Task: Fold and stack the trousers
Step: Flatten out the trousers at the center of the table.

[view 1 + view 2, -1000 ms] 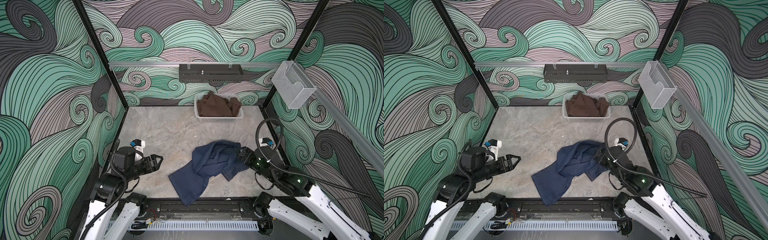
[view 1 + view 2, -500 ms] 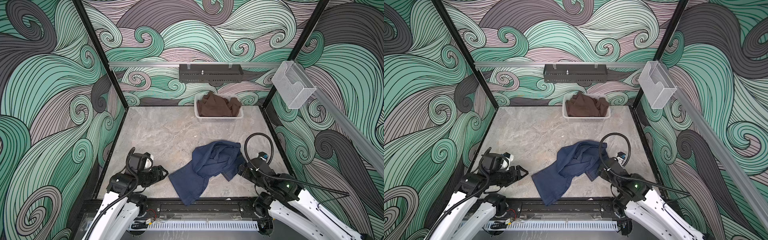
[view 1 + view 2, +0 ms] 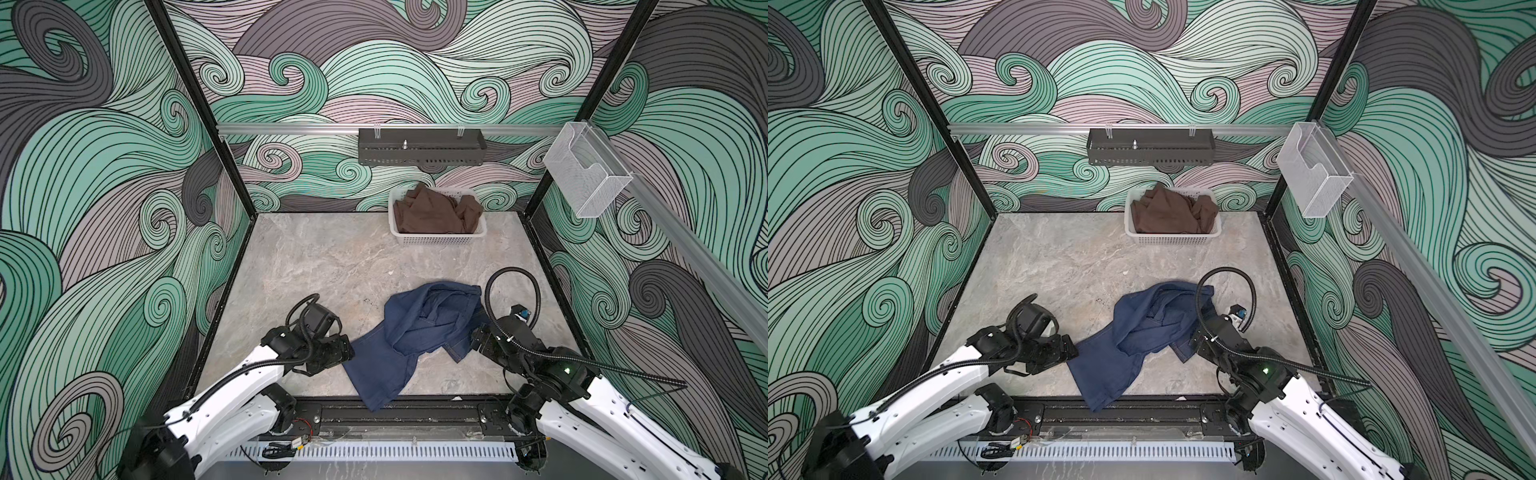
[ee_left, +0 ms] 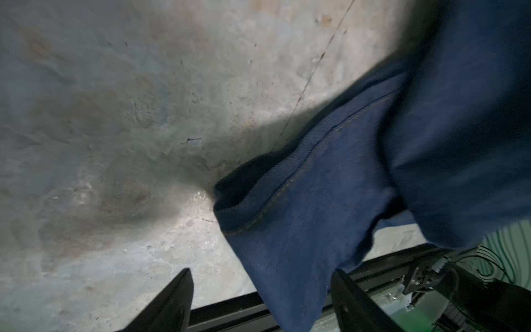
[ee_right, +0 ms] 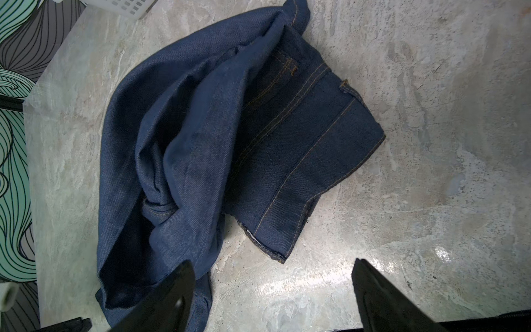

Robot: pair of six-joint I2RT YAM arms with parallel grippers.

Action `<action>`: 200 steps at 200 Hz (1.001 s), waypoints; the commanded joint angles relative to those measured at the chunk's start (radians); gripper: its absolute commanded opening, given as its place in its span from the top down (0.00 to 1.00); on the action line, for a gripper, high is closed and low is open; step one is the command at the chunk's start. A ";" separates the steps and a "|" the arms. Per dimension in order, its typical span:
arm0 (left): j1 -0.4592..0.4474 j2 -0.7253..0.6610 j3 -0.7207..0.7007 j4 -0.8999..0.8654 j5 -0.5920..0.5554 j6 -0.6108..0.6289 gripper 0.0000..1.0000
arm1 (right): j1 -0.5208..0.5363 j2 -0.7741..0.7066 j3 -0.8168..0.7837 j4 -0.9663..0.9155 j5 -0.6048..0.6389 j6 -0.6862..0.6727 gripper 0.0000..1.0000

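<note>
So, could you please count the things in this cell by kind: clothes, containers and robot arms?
Clothes: 2 - dark blue denim trousers; brown crumpled cloth heap, counted as one piece.
Containers: 3 - white slotted plastic basket; black perforated metal shelf; white wire-mesh wall box.
Robot arms: 2 - left white robot arm; right white robot arm.
Total: 7
</note>
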 commanded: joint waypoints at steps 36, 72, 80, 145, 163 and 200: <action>-0.052 -0.011 -0.107 0.196 -0.126 -0.108 0.74 | -0.003 0.007 -0.042 0.061 -0.012 0.024 0.14; -0.044 -0.042 0.004 0.113 -0.256 -0.055 1.00 | -0.036 0.030 -0.060 0.093 -0.026 0.010 0.14; -0.040 -0.074 0.065 0.047 -0.313 -0.031 1.00 | -0.047 0.033 -0.058 0.097 -0.034 0.003 0.14; 0.230 -0.177 0.491 -0.343 -0.559 0.235 1.00 | -0.144 0.003 -0.050 0.108 -0.108 -0.021 0.13; 0.276 -0.152 0.499 -0.351 -0.560 0.269 1.00 | -0.162 0.018 -0.041 0.109 -0.123 -0.033 0.12; 0.305 -0.069 0.482 -0.320 -0.442 0.297 0.42 | -0.181 0.059 -0.038 0.129 -0.136 -0.039 0.12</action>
